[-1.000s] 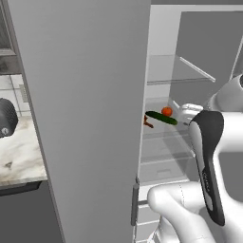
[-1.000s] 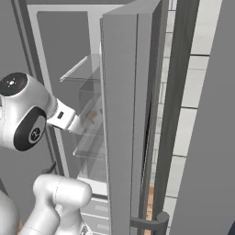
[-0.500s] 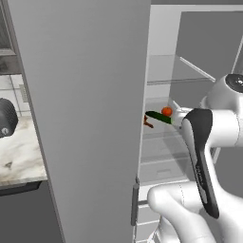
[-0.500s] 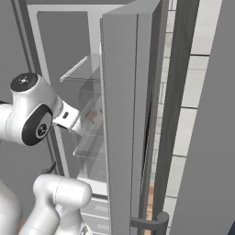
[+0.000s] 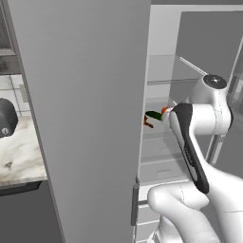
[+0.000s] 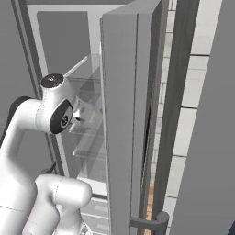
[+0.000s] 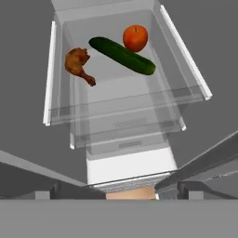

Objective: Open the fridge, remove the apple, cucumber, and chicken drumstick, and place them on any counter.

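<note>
The fridge [image 5: 85, 118] stands with both doors swung wide, its white inside and glass shelves showing. On one glass shelf [image 7: 125, 100] lie the red-orange apple [image 7: 135, 37], the dark green cucumber [image 7: 122, 56] and the brown chicken drumstick [image 7: 79, 64], side by side. From the left base view the apple [image 5: 164, 110], cucumber [image 5: 153, 115] and drumstick [image 5: 148, 123] peek out past the door edge. My gripper [image 6: 83, 120] is open and holds nothing. It hangs in front of and above that shelf, apart from all three items. A piece of the marble counter [image 5: 19, 152] lies left of the fridge.
The left fridge door blocks most of the left base view. The right door [image 6: 121, 137] stands edge-on close to my arm, with a grey handle end [image 6: 151, 222] low down. A dark round object [image 5: 4, 124] sits by the counter. Drawers [image 7: 125, 139] lie below the shelf.
My arm has swung forward and in toward the fridge's open middle, and the hand now faces the shelf. The apple, cucumber and drumstick have not moved.
</note>
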Tool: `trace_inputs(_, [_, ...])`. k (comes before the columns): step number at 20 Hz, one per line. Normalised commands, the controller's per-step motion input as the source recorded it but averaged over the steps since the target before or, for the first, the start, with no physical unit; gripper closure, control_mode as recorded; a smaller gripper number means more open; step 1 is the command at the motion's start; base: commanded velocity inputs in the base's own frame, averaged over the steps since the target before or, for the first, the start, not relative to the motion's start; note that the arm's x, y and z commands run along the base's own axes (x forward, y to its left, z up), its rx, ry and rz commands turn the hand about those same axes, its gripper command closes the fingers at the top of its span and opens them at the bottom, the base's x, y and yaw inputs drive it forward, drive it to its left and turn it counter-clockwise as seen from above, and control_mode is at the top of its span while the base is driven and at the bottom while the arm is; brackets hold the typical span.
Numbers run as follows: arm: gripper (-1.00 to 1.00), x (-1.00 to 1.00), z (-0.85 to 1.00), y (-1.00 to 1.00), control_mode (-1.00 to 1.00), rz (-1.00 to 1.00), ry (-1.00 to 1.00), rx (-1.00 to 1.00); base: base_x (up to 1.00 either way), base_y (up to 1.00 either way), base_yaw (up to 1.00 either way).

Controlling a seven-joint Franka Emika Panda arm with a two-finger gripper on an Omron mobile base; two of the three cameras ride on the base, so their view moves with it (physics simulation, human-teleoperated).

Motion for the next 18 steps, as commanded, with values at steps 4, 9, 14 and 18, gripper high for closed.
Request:
trace_inputs(4, [-1.00, 0.35, -0.49, 0.00, -1.00, 0.16, -0.09, -0.04, 0.00, 0.00, 0.00])
trace_inputs(9, [-1.00, 0.30, -0.41, -0.04, -1.00, 0.15, -0.08, -0.02, 0.00, 0.00, 0.00])
trace_inputs(14, [-1.00, 0.58, -0.09, -0.14, -1.00, 0.01, 0.00, -0.03, 0.00, 0.00, 0.00])
trace_inputs(18, [-1.00, 0.68, -0.26, -0.15, -1.00, 0.00, 0.00, -0.11, 0.00, 0.00, 0.00])
